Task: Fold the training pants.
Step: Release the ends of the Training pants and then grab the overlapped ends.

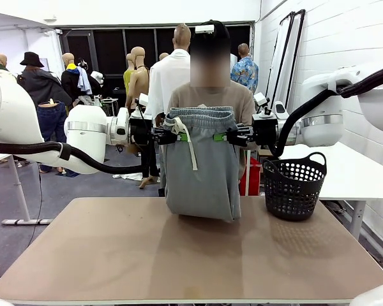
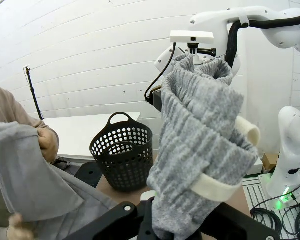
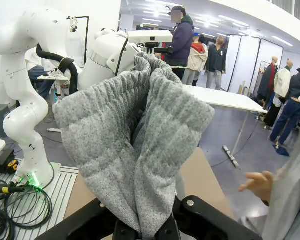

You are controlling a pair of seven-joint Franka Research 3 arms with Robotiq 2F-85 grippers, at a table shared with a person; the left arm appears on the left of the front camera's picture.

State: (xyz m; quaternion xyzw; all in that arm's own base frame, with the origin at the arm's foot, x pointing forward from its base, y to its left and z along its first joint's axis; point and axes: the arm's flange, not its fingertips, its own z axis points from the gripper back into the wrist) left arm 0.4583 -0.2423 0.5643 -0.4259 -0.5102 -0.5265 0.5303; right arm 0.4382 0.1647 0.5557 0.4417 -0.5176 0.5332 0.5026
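Grey training pants | left gripper, right gripper clamp waistband

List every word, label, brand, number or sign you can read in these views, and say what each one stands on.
No text can be read in any view.
The training pants are plain grey fabric with a white drawstring; no print or tag is visible.
The black basket shows no label.
The table bears no marking.
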